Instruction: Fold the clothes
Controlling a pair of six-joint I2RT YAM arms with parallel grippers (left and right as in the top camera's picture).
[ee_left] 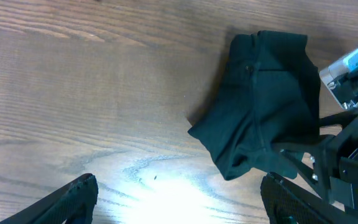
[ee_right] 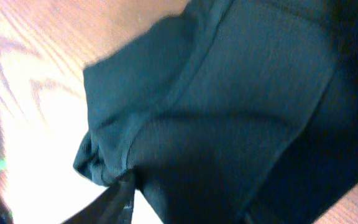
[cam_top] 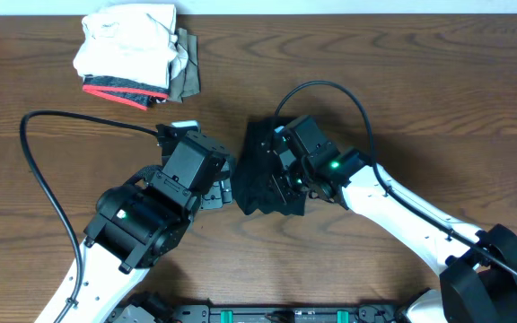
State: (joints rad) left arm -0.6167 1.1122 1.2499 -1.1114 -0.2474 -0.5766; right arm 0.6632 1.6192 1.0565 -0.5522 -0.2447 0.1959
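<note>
The clothes, a black shirt (cam_top: 257, 170), lie bunched in a thick bundle on the wooden table between my two arms. My right gripper (cam_top: 281, 184) sits on the bundle's right side. In the right wrist view the dark fabric (ee_right: 229, 112) fills the space between the jaws and one finger (ee_right: 118, 198) presses against a gathered hem, so the right gripper (ee_right: 185, 202) is closing on the shirt. My left gripper (ee_left: 179, 202) stands wide open over bare wood, just short of the shirt (ee_left: 266, 106). In the overhead view the left gripper (cam_top: 218, 190) is at the bundle's left edge.
A stack of folded garments (cam_top: 133, 54), white on top with olive and a red-trimmed grey one beneath, sits at the back left. A black cable (cam_top: 43, 170) loops out left of my left arm. The table's far edge (cam_top: 330, 13) runs along the top.
</note>
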